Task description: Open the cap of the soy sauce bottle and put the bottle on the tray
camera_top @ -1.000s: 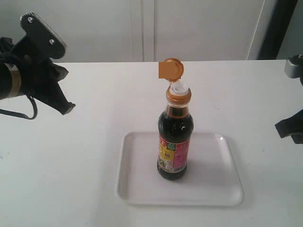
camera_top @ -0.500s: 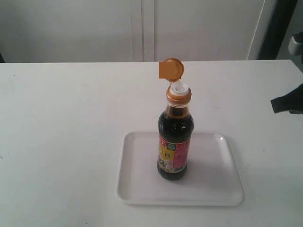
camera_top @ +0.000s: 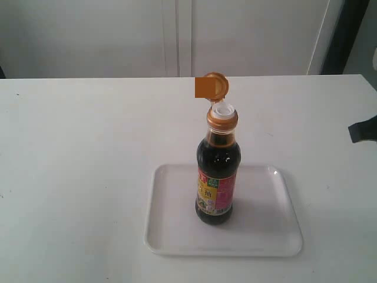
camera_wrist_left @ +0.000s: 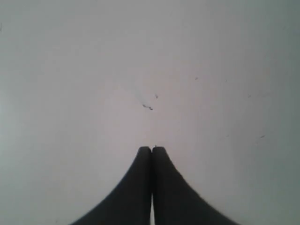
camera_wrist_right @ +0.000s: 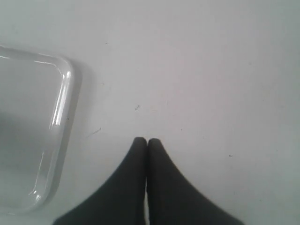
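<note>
The soy sauce bottle [camera_top: 217, 177] stands upright in the middle of the white tray [camera_top: 271, 236], its dark liquid and red-yellow-pink label facing the exterior view. Its golden-orange cap [camera_top: 222, 118] is flipped open, the hinged lid [camera_top: 213, 86] standing up behind the white pour spout [camera_top: 223, 109]. My left gripper [camera_wrist_left: 152, 148] is shut over bare table, out of the exterior view. My right gripper [camera_wrist_right: 146, 139] is also shut with nothing between its fingers, beside a corner of the tray [camera_wrist_right: 63, 89]; only a dark piece of that arm [camera_top: 363, 131] shows at the right edge.
The white table [camera_top: 88, 153] spreads on all sides of the tray. A pale wall with a vertical seam [camera_top: 177, 35] rises behind the table, and a dark post [camera_top: 344, 29] stands at the far right.
The left arm has withdrawn out of the exterior view to the left. The right arm has pulled back toward the right edge. Bottle, cap and tray have stayed put.
</note>
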`<state>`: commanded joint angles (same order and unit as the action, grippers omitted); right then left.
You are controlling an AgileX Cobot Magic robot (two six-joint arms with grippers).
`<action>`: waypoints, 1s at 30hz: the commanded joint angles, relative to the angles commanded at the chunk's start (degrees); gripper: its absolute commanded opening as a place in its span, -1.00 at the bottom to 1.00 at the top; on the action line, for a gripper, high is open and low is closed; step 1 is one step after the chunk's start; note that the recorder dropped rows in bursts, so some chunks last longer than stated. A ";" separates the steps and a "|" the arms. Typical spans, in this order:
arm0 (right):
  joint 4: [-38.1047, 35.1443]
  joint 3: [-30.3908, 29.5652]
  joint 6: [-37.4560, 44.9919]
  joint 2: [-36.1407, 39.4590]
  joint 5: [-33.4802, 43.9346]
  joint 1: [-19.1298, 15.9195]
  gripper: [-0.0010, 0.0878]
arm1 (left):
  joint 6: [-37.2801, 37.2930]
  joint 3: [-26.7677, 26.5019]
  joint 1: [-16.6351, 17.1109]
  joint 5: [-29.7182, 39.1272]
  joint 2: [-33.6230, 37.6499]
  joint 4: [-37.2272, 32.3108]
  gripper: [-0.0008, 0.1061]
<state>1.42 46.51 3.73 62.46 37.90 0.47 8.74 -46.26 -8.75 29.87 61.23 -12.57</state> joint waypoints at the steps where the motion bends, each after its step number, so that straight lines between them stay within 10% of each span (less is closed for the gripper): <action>1: 0.00 -1.09 -0.90 -1.46 -2.01 0.00 -0.98 | 0.00 0.70 0.00 -1.20 -1.49 0.43 -0.99; 30: -0.12 -25.59 -3.73 -42.01 -29.70 0.00 -0.98 | 0.41 20.74 0.00 -14.15 -36.37 4.54 -0.99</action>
<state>1.31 20.92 0.00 20.46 8.20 0.47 9.14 -25.52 -8.75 15.72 24.86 -8.03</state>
